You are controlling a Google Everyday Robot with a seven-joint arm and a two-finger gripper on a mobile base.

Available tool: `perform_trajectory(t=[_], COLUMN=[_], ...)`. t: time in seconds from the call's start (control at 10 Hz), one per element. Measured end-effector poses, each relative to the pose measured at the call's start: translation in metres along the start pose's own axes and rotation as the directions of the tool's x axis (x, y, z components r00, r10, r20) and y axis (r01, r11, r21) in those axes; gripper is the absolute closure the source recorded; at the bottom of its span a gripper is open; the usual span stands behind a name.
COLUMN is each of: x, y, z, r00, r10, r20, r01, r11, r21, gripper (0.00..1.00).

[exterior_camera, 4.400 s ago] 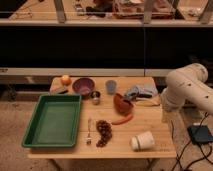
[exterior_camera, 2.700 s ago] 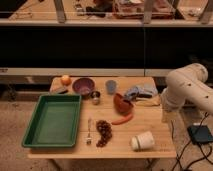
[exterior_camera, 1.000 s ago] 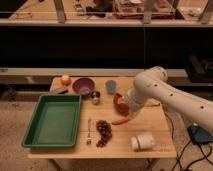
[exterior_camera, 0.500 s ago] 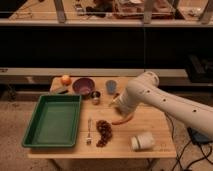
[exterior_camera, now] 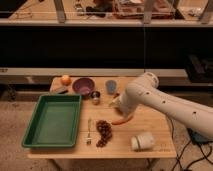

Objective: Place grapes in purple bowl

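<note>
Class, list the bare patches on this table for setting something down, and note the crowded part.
Bare wood lies between the grapes and the white cup, and between the steel cup and the grapes. The back row by the purple bowl is crowded; the gripper is beside the carrot.

The arm (exterior_camera: 165, 102) runs off the right edge and covers only a small part of the carrot (exterior_camera: 120, 121). The gripper (exterior_camera: 114, 103), at frame centre right of the steel cup (exterior_camera: 95, 96), is largely hidden by the arm. Shelf items (exterior_camera: 135, 7) at the top edge are cut off and cannot be identified.
</note>
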Motion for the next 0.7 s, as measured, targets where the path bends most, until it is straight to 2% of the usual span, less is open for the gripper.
perform_trajectory(t=[0.1,0.2,0.3,0.4,0.5,0.7], x=[-0.002,-0.014,-0.022,-0.029,-0.037,-0.042], y=[-0.003,-0.012,-0.018,-0.022,-0.027,-0.026], z=[0.003,0.012,0.022,0.033,0.051,0.067], r00=[0.997,0.980,0.965,0.950,0.926,0.903], r10=[-0.082,-0.198,-0.264,-0.311,-0.376,-0.429], r20=[-0.008,-0.009,-0.009,-0.004,0.011,0.031], r01=[0.082,0.198,0.264,0.311,0.376,0.430], r11=[0.997,0.980,0.965,0.950,0.926,0.902], r21=[0.004,0.005,-0.001,-0.011,-0.021,-0.032], gripper=[0.35,0.35,0.35,0.35,0.35,0.35])
